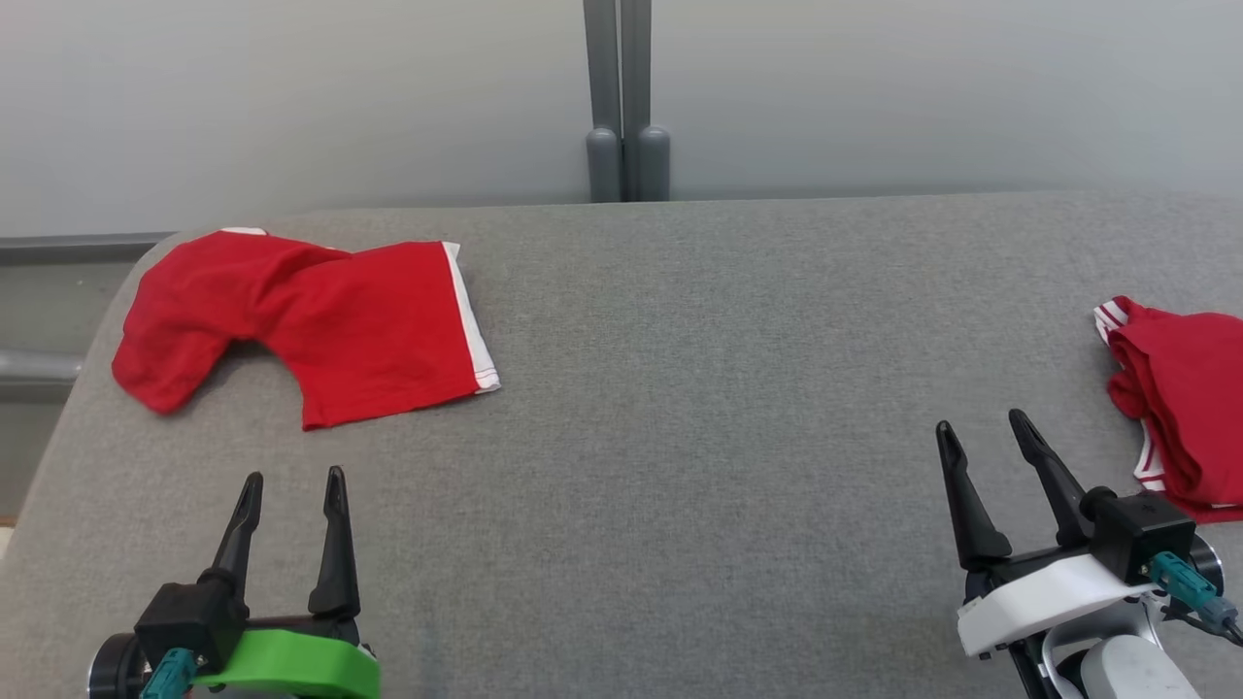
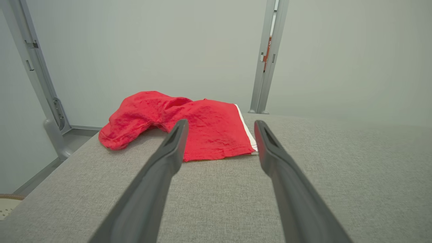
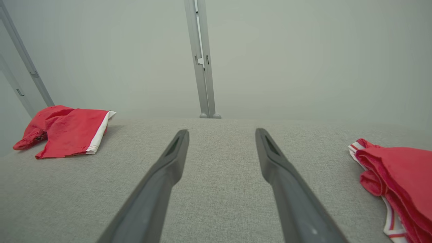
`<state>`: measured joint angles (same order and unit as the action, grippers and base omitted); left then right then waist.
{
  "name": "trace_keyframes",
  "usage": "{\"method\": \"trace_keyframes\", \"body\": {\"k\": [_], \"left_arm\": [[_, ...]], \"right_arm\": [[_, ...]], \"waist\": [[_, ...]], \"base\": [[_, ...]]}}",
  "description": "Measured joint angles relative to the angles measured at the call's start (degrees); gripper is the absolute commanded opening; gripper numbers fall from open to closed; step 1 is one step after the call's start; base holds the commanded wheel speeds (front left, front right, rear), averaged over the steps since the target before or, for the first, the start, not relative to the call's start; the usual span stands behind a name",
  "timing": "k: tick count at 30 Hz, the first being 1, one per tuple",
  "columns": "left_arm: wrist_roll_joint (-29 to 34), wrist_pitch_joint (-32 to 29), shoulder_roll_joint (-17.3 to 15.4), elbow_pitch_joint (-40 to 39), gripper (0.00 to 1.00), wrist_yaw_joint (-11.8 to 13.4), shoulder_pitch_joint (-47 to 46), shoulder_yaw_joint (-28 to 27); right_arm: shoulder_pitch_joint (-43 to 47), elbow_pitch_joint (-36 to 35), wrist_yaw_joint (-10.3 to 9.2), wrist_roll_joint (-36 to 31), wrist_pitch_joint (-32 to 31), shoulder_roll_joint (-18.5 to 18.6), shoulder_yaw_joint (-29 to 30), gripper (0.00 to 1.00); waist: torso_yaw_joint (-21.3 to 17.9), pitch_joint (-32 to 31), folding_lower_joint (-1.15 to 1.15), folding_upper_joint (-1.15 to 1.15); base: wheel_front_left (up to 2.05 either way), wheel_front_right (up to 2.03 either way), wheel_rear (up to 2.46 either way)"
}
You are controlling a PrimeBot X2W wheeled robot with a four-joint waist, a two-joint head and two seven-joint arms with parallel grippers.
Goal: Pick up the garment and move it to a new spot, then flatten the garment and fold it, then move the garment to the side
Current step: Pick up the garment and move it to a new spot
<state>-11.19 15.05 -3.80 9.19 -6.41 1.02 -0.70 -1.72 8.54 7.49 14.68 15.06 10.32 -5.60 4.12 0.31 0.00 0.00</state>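
Observation:
A red garment with a white edge lies loosely bunched at the far left of the grey table; it also shows as the red garment and the red garment. My left gripper stands open near the front left, short of that garment, nothing between its fingers. A second red garment with white stripes lies folded at the right edge, seen too as the striped garment. My right gripper is open and empty, just left of it. In the wrist views the left gripper and right gripper both gape over bare cloth.
A grey post stands behind the table's far edge against a pale wall. The table's left end is rounded, with a grey rail and floor beyond it. Bare grey surface spans the middle between the two garments.

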Motion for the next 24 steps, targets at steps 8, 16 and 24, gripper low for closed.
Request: {"method": "trace_keyframes", "body": {"k": [8,16,24], "left_arm": [[0.0,0.0,0.3,0.5,1.0,-0.1,-0.5,-1.8],[0.2,0.1,0.2,0.2,1.0,-0.2,-0.5,-3.2],[0.5,0.1,0.2,-0.5,1.0,-0.2,-0.2,-4.4]], "right_arm": [[-0.3,0.0,0.0,0.4,0.0,-0.6,-0.9,1.0],[-0.4,0.0,0.0,0.8,0.0,-0.4,-0.7,1.0],[-0.4,0.0,0.0,0.8,0.0,-0.6,-1.1,1.0]], "waist": [[5.5,0.3,0.0,0.0],[11.7,0.6,0.0,0.0],[15.3,0.7,0.0,0.0]], "base": [[0.0,0.0,0.0],[0.0,0.0,0.0],[0.0,0.0,0.0]]}}
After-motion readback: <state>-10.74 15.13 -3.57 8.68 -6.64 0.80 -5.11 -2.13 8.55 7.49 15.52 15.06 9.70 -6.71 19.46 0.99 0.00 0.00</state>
